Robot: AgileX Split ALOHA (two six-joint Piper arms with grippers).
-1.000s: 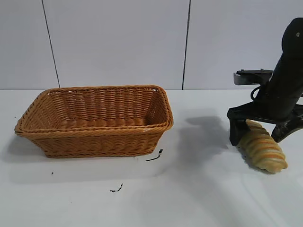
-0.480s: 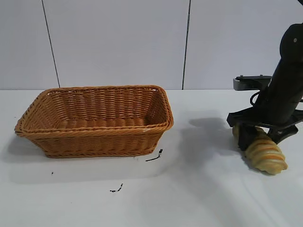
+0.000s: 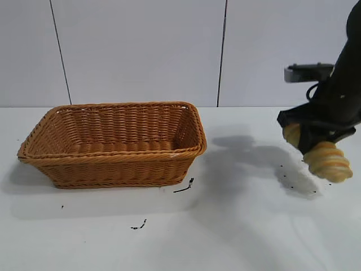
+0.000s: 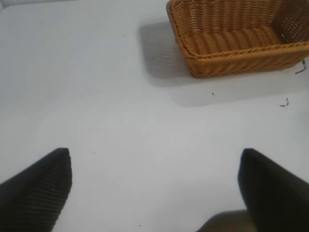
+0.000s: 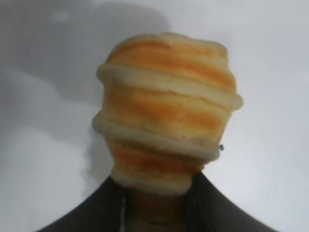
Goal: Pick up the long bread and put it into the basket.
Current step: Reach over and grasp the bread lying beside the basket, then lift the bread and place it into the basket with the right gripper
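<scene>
The basket (image 3: 113,144) sits on the table (image 3: 237,226), well left of the right gripper (image 3: 316,145). That gripper, angled steeply downward, clamps the long bread (image 3: 327,161) above the tabletop. The left gripper (image 4: 154,186) hovers with fingers spread wide.

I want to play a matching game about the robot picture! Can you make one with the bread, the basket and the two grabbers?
Things:
1. long bread
2. basket
3. left gripper
4. right gripper

States:
A. open, with nothing between its fingers
B. sitting on the white table, nothing inside
C. lifted clear of the table
D. clamped around the bread

Pairs: 1-C, 2-B, 3-A, 4-D
</scene>
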